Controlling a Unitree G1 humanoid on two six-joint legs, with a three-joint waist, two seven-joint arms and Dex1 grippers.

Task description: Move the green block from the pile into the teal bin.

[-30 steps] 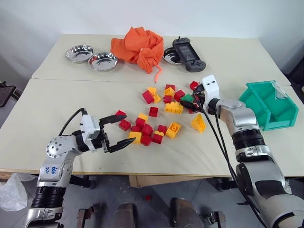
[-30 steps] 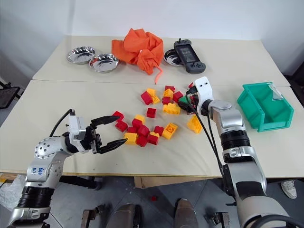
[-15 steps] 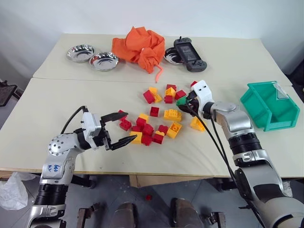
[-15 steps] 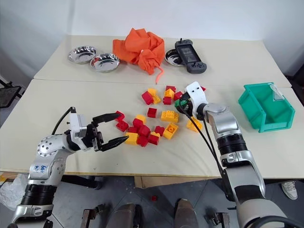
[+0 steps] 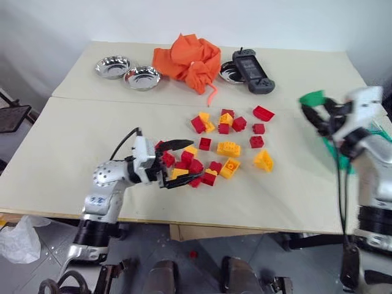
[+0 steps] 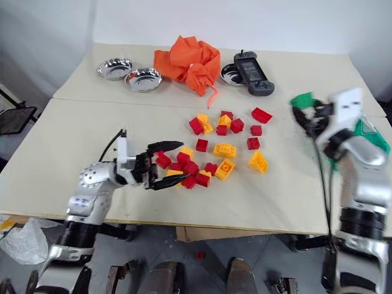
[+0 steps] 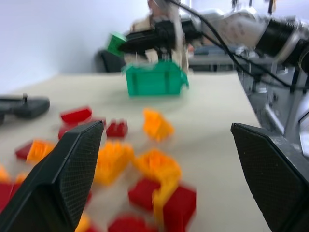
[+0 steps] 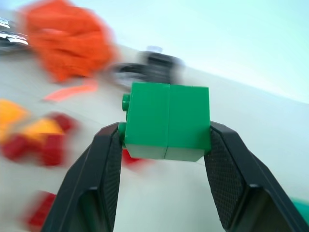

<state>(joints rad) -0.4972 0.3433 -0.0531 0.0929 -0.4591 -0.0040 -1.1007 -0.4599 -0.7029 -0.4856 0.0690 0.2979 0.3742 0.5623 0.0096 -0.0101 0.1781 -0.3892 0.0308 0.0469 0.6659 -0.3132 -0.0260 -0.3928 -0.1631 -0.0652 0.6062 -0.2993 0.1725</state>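
The green block point(image 8: 166, 121) is up off the table, pinched between the two black fingers of my right gripper point(image 5: 311, 105), which is shut on it at the right side. The teal bin point(image 7: 154, 79) stands just to the right of and below that gripper; my right arm covers most of it in the head views, where a teal corner point(image 6: 373, 136) shows. The pile point(image 5: 214, 147) of red and yellow bricks lies mid-table. My left gripper point(image 5: 184, 162) is open at the pile's left edge, its fingers point(image 7: 63, 183) wide apart with red bricks between them.
At the table's back stand two steel bowls point(image 5: 113, 66) point(image 5: 142, 78), an orange cloth point(image 5: 187, 58), a third bowl point(image 5: 228, 71) and a black game controller point(image 5: 256, 66). A seam runs across the tabletop behind the pile.
My right gripper closed on the green block, lifted it out of the pile and swung it right toward the teal bin. My left gripper moved right to the pile's edge. The camera view shifted too.
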